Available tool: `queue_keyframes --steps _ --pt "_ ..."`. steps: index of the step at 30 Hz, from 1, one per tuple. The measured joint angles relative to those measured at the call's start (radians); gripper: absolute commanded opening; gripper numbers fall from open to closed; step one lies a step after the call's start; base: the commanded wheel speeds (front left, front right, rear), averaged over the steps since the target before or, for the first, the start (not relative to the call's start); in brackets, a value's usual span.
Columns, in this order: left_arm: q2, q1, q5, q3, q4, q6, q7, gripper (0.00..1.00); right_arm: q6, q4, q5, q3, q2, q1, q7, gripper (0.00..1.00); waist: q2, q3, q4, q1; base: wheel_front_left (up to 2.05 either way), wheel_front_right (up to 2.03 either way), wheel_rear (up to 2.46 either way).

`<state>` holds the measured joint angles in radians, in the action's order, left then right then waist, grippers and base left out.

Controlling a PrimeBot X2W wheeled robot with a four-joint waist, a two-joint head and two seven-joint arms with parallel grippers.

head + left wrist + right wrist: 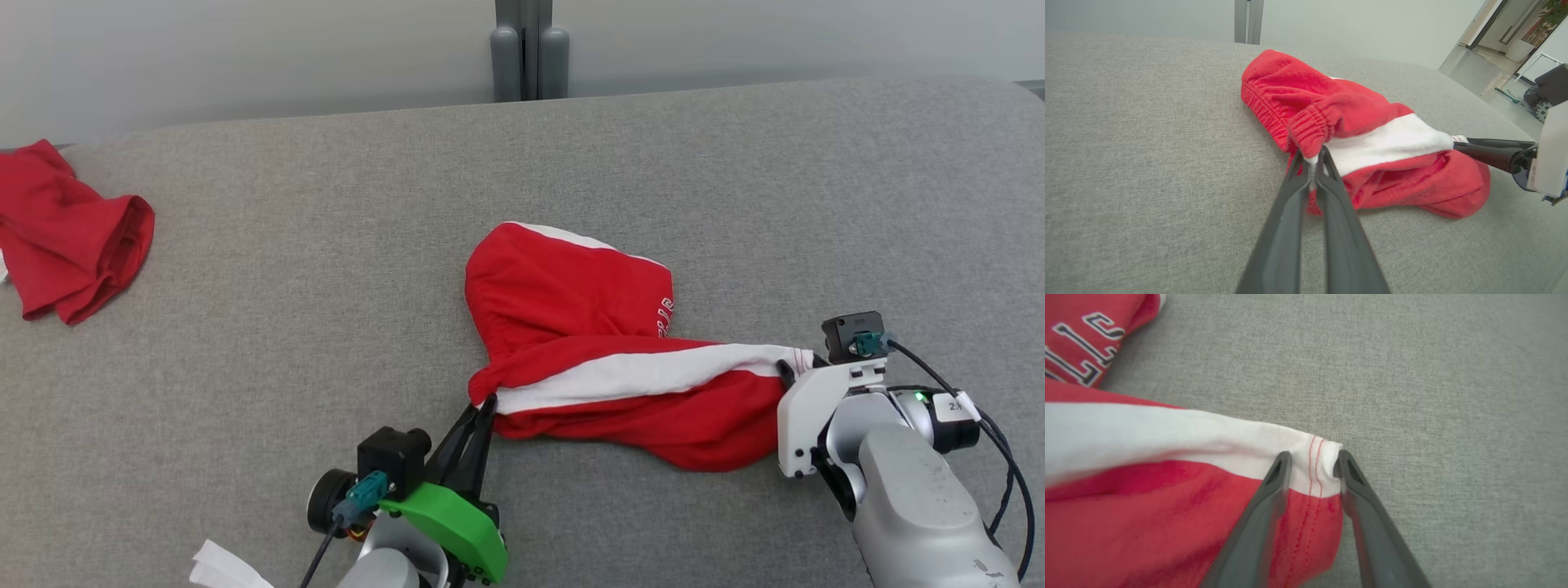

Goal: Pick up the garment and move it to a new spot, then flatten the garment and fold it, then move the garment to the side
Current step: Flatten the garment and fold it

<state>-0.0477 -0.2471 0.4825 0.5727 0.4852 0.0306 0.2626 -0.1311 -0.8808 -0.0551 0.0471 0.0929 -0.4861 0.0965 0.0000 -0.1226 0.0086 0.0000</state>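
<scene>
Far left: second red cloth (pixel 69 233) (crumpled), well apart from garment (pixel 571 302).

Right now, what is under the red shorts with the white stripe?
The grey surface shows all around the shorts and runs under them. Whether anything else lies beneath cannot be seen: the bunched cloth covers that spot.

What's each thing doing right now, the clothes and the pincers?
red-and-white shorts, crumpled, not flattened yet.
left pincer, shut on the shorts' elastic waistband.
right pincer, open, straddling the white hem corner.
other red garment, bunched up, lying untouched far left.
</scene>
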Motion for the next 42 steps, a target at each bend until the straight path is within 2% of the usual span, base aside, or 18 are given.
queue_keyframes --steps 1,2,9,16,21,26,31,36,39,42 --pt "0.000 0.000 0.000 -0.001 0.000 0.000 0.000 0.00 0.000 -0.007 0.000 -0.005 0.000 -0.004 0.000 0.01 0.0000 0.000 -0.001 0.0000 0.00 0.00 0.00" --pt "0.000 0.000 0.000 -0.003 -0.001 0.000 0.000 0.00 0.000 -0.016 0.000 -0.009 -0.001 -0.011 0.000 0.00 0.0000 0.001 -0.003 0.0000 0.00 0.00 0.00" --pt "0.000 -0.011 0.010 -0.014 -0.005 0.005 0.000 0.00 0.000 -0.023 0.017 -0.031 0.004 -0.038 -0.075 0.00 0.0000 0.017 -0.017 0.0000 0.00 0.00 0.00" --pt "-0.005 -0.085 0.009 -0.064 -0.034 0.022 0.000 0.00 -0.001 0.086 0.068 -0.059 0.018 -0.061 -0.217 0.00 0.0000 0.065 -0.028 0.0000 0.00 0.00 0.00" --pt "-0.009 -0.148 0.049 -0.104 -0.094 0.038 -0.009 0.00 0.000 0.249 0.095 -0.053 0.039 -0.061 -0.282 0.00 0.0000 0.113 -0.035 0.0000 0.00 0.00 0.00" --pt "-0.020 -0.211 0.107 -0.147 -0.230 0.049 -0.051 0.00 0.000 0.515 0.106 -0.017 0.042 -0.019 -0.289 0.00 0.0000 0.158 -0.041 0.0000 0.00 0.00 0.00" --pt "-0.058 -0.235 0.142 -0.182 -0.424 0.038 -0.123 0.00 0.000 0.838 0.111 0.024 0.025 0.079 -0.222 0.00 0.0000 0.185 -0.049 0.0000 0.00 0.00 0.00" --pt "-0.099 -0.248 0.158 -0.196 -0.571 0.011 -0.213 0.00 0.000 1.093 0.115 0.050 0.012 0.173 -0.116 0.00 0.0000 0.181 -0.053 0.0000 0.00 0.00 0.00" --pt "-0.122 -0.265 0.161 -0.209 -0.578 -0.005 -0.253 0.00 0.000 1.157 0.113 0.061 0.008 0.205 -0.058 0.00 0.0000 0.165 -0.053 0.0000 0.00 0.00 0.00" --pt "-0.126 -0.281 0.171 -0.209 -0.504 -0.005 -0.283 0.00 0.000 1.131 0.125 0.053 0.001 0.213 -0.028 0.00 0.0000 0.140 -0.054 0.0000 0.00 0.00 0.00"
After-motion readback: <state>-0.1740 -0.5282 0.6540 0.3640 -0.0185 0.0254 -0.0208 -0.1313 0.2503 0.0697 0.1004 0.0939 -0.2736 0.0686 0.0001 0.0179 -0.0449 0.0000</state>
